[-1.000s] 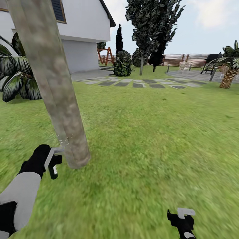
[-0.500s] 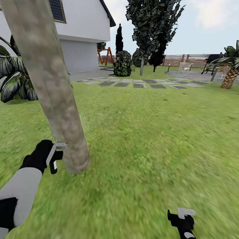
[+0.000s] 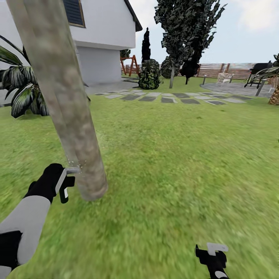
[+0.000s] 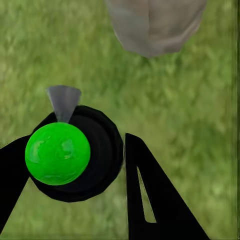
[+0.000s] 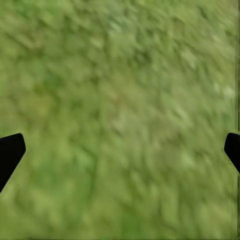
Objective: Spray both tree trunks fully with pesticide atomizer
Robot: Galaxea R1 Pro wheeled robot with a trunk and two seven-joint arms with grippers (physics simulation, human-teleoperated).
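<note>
The near tree trunk (image 3: 66,104), mottled grey-brown and thick, leans across the left of the head view down to the lawn. My left gripper (image 3: 62,184) is shut on the pesticide atomizer (image 3: 71,171), whose grey nozzle is just short of the trunk just above its base, with faint spray specks there. In the left wrist view the atomizer (image 4: 75,155) is a black round body with a green ball and a grey nozzle, pointing at the trunk (image 4: 155,25). The second tree (image 3: 182,31) stands far back near the fence. My right gripper (image 3: 213,255) hangs open over grass, and the right gripper (image 5: 120,150) holds nothing.
A white house (image 3: 104,35) and a broad-leaved plant (image 3: 23,93) stand at the back left. Grey paving stones (image 3: 170,99) cross the lawn, with dark shrubs (image 3: 149,73) beyond them. A slatted fence (image 3: 228,70), a grill (image 3: 259,71) and a palm (image 3: 275,95) are at the far right.
The camera has turned a little left, shifting the scene rightward. My left gripper has risen slightly with the atomizer, and its nozzle sits closer to the trunk. The right arm is unmoved.
</note>
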